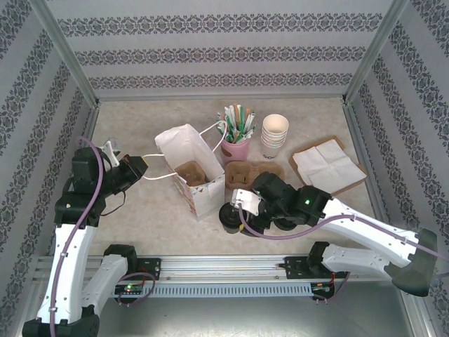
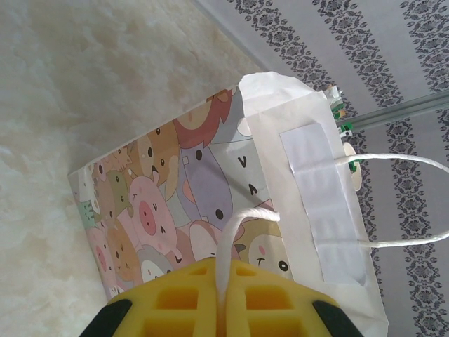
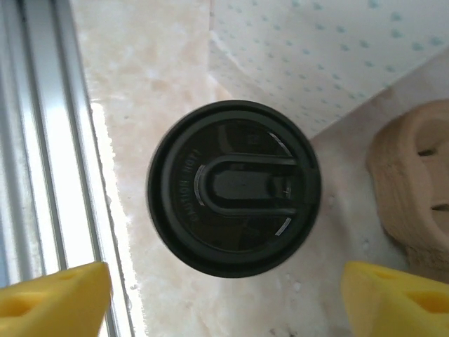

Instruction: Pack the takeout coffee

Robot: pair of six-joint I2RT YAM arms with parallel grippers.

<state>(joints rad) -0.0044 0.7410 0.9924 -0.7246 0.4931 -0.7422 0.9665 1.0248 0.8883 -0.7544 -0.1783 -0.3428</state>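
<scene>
Backdrop: grey damask-stripe wallpaper on three sides, pale blotchy marble-look table point(image 1: 140, 119), ribbed aluminium rail point(image 3: 42, 140) along the near edge.
Bag: white paper bag point(image 2: 210, 182) standing mid-table, cartoon animals printed on one face, tiny teal dots on the side panel, twisted white cord for handles.
Left gripper point(image 2: 223, 302): blocky yellow plastic fingers clamped tight on one cord handle point(image 2: 242, 217), with the cord running straight down the seam between them.
Takeout coffee point(image 3: 235, 189): glossy round black plastic lid with a raised rim, embossed "CAUTION HOT" and an oblong sip tab in the middle. It sits on the table right by the bag's near corner, between the rail and the bumpy brown pulp carrier point(image 3: 414, 182).
Right gripper point(image 3: 224, 298): jaws spread wide. Its yellow fingers point(image 3: 49, 298) show at the two lower corners of the wrist view, and the lid sits between and just ahead of them. There's clear table on both sides, so it's holding nothing.
Orientation: cup is upright with the lid facing up, so its long axis is vertical and points straight at the wrist camera. The sip tab runs parallel to the finger-to-finger line, rounded end toward the rail.
</scene>
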